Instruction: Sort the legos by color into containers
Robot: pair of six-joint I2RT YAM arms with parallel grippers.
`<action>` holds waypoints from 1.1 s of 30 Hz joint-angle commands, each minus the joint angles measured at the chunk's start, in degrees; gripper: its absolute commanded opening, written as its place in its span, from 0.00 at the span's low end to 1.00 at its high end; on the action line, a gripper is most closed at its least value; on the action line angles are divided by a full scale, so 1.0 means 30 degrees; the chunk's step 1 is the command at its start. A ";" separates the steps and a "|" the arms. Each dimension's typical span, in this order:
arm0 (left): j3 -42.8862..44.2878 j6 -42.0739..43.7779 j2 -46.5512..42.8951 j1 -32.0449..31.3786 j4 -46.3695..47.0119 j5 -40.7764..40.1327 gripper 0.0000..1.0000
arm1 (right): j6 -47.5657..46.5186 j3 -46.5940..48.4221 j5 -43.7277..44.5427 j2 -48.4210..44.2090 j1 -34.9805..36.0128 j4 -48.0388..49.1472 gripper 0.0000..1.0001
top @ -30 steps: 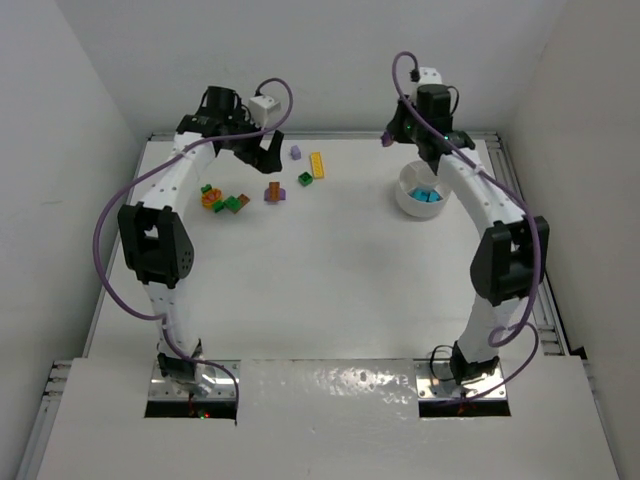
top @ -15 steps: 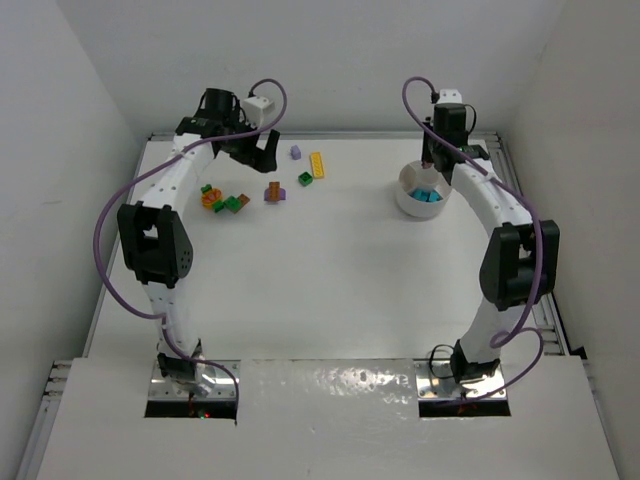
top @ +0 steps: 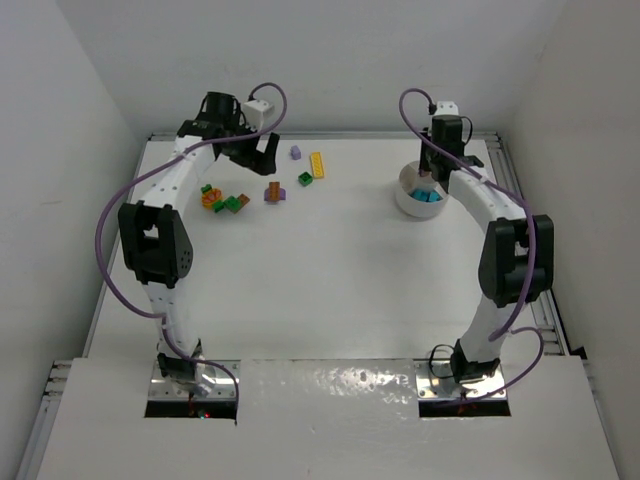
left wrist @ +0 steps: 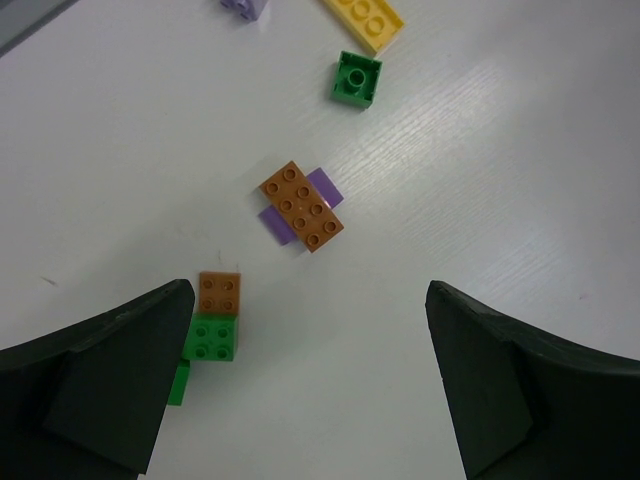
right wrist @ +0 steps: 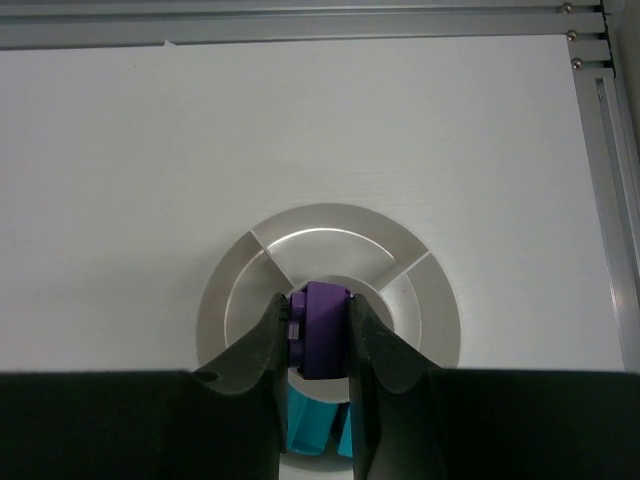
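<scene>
- Over the round, glossy white dish (right wrist: pixel 330 232), a purple brick (right wrist: pixel 322 338) was pinched by the right gripper (right wrist: pixel 318 305).
- The left gripper (left wrist: pixel 308 292) was spread above an 8-stud brown brick (left wrist: pixel 302 206) lying diagonally.

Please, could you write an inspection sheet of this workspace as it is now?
Surface: white table, no stains seen.
Job's things: white dish holds teal bricks; brown brick, green brick and yellow brick lie loose.
Clutter: nothing seen.
Grippers: left pincer open above the loose bricks; right pincer shut on purple brick over the dish.
Cables: purple cables loop off both arms.
Surroundings: white walls, metal rail.
</scene>
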 commanded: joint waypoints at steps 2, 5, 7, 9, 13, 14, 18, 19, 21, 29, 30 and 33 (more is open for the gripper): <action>-0.0587 -0.0429 -0.0938 0.0188 0.0863 -0.0230 1.00 | -0.0300 0.0058 0.0005 0.0648 0.0000 0.1493 0.00; -0.0910 -0.0517 -0.0909 0.0188 0.1214 -0.0230 1.00 | -0.0505 0.0058 0.0124 0.0708 -0.0029 0.1492 0.00; -0.1115 -0.0546 -0.0879 0.0188 0.1333 -0.0405 1.00 | -0.0710 0.0145 0.0124 0.0825 0.0000 0.1434 0.00; -0.1319 -0.0663 -0.0762 0.0188 0.1538 -0.0610 1.00 | -0.0885 0.0349 0.0066 0.1029 -0.0029 0.1171 0.00; -0.1583 -0.0957 -0.0557 0.0188 0.1860 -0.0816 0.99 | -0.0974 0.0439 0.0153 0.1118 0.0000 0.0847 0.00; -0.1642 -0.0957 -0.0557 0.0188 0.1919 -0.0816 0.99 | -0.0974 0.0322 0.0182 0.1089 0.0000 0.0906 0.00; -0.1672 -0.0928 -0.0527 0.0188 0.1920 -0.0844 0.99 | -0.1033 0.0380 0.0182 0.1089 0.0000 0.0877 0.00; -0.1672 -0.0899 -0.0556 0.0188 0.1919 -0.0874 0.99 | -0.1033 0.0380 0.0241 0.1089 0.0000 0.0877 0.00; -0.1701 -0.0869 -0.0527 0.0188 0.1890 -0.0874 0.99 | -0.1033 0.0438 0.0183 0.1059 0.0000 0.0877 0.00; -0.1672 -0.0781 -0.0557 0.0188 0.1832 -0.0933 0.99 | -0.0974 0.0467 0.0475 0.0505 0.0000 0.0789 0.00; -0.1672 -0.0781 -0.0586 0.0188 0.1831 -0.0962 0.99 | -0.0974 0.0497 0.0650 0.0358 0.0000 0.0818 0.00; -0.1643 -0.0751 -0.0557 0.0188 0.1773 -0.0963 0.99 | -0.1178 0.0847 0.1587 -0.0082 0.0000 0.0760 0.00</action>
